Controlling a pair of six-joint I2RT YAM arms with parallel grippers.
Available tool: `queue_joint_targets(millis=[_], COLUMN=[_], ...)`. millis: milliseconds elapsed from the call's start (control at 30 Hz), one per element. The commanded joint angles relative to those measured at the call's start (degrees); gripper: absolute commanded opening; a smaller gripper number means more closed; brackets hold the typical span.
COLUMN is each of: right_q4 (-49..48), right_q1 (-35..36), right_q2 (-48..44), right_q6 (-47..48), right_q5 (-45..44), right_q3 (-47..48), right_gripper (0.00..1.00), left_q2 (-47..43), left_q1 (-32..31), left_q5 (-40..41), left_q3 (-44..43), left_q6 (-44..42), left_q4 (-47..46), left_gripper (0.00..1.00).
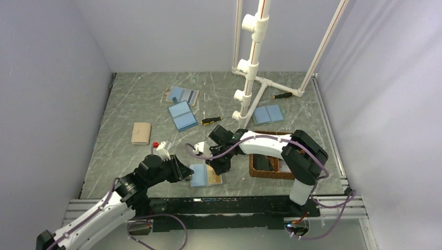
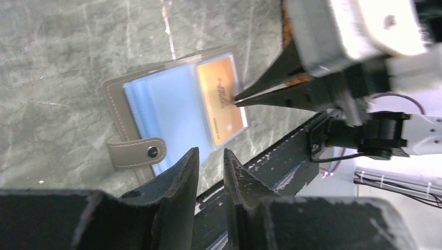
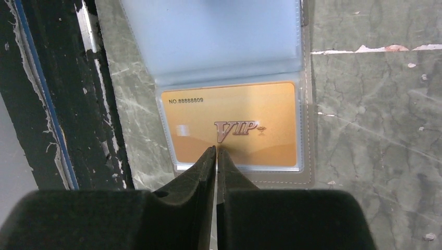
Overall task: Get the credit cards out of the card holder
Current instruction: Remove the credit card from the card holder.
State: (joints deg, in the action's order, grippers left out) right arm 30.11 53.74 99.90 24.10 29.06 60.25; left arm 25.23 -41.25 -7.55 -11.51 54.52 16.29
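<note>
The card holder (image 2: 156,112) lies open at the bench's (image 2: 62,52) near edge, gold credit card (image 3: 234,125) sleeved — I'd press the right end effector's (image 3: 216,151) closed tips lightly and drag outward, with the left end effector (image 2: 211,156) — slightly apart, empty — pinning the holder.

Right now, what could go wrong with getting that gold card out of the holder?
The right claw has its tips pinched together on top of the flat gold VIP card, which sits inside a clear plastic sleeve, so they might slip. The left claw is not gripping the open tan-and-blue bifold card holder, so it could drag toward the black table rail beside it.
</note>
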Motion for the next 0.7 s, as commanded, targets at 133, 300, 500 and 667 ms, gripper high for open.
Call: queue_joint_targets(millis=[133,300,500,667], right_q4=[1.20,2.65,2.89,2.86], right_q1=[-1.04,-2.46,-3.59,-4.49], right_q2=[0.02,-0.81,-1.46,-1.64], right_q6=[0.28,2.02,2.31,2.04], right_q5=[2.62,3.97,4.51,4.78], right_q3=[3.48,3.79,3.69,3.65], right_gripper=[0.07,0.07,0.07,0.07], left_q2=[-11.35,-10.03,-1.02,8.64], left_q1=[0.03,0.04,0.09,0.03], left_q5=[-3.86,-5.72,-7.00,-8.53], left_q3=[-0.33,3.80,4.85,4.03], left_q6=[1.16,3.93,4.76,4.47], left_q4=[-1.64,-9.99,-20.43,-27.93], left_gripper=[0.46,0.56,0.56,0.56])
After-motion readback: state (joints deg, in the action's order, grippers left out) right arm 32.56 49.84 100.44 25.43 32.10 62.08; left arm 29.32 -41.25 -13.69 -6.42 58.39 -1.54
